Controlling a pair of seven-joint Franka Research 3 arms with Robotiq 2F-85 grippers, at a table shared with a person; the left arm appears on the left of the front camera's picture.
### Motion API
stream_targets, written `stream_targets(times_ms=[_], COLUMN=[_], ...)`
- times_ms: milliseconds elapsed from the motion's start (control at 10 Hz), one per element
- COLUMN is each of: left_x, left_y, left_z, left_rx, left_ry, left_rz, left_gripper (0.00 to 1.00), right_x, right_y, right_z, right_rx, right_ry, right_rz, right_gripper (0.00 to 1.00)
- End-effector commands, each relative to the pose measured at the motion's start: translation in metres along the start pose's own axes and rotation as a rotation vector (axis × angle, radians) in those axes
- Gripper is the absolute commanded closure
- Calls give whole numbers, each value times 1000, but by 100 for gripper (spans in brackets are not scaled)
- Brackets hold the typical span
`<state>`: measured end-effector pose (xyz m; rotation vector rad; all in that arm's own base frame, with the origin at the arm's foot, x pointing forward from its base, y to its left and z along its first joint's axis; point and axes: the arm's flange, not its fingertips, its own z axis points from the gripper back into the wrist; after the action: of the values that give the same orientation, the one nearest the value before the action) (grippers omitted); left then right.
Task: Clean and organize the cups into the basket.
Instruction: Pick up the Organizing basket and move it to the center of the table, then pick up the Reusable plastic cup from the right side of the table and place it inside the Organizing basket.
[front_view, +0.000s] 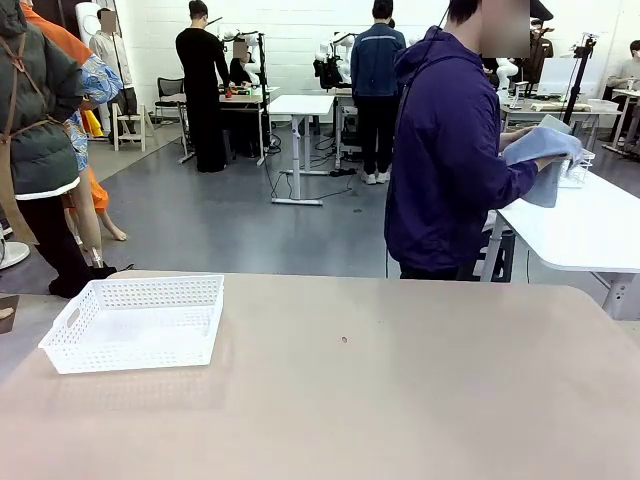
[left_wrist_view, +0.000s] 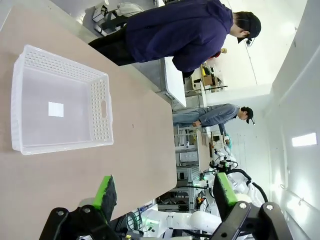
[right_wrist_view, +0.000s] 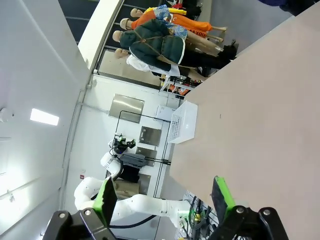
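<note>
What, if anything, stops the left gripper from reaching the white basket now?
Likely nothing, so probably yes: the left gripper hangs open above the table, and the empty basket lies ahead of it with nothing between them.

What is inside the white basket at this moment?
The basket holds only a small white square patch on its floor; the left wrist view shows the whole floor, nothing covered.

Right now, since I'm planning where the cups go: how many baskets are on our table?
1. The white lattice basket sits on the tan table, toward the robot's left side, holding no cups. No other basket seems hidden there.
</note>
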<state>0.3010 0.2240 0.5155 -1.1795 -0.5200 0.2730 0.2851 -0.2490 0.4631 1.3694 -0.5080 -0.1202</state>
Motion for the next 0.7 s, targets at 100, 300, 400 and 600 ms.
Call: stream_targets(times_ms=[100,300,400,600], left_x=[1,1,1,1], left_y=[-1,-1,-1,-1], left_z=[-1,-1,-1,-1], left_rx=[-7,-7,-7,-7], left_ry=[6,6,6,6], left_rz=[-3,-3,-3,-3], left_gripper=[0,0,0,0], right_x=[1,1,1,1], right_y=[1,1,1,1], right_z=[1,1,1,1], right_rx=[6,6,6,6], right_ry=[0,0,0,0], right_rz=[4,4,4,4], right_gripper=[0,0,0,0])
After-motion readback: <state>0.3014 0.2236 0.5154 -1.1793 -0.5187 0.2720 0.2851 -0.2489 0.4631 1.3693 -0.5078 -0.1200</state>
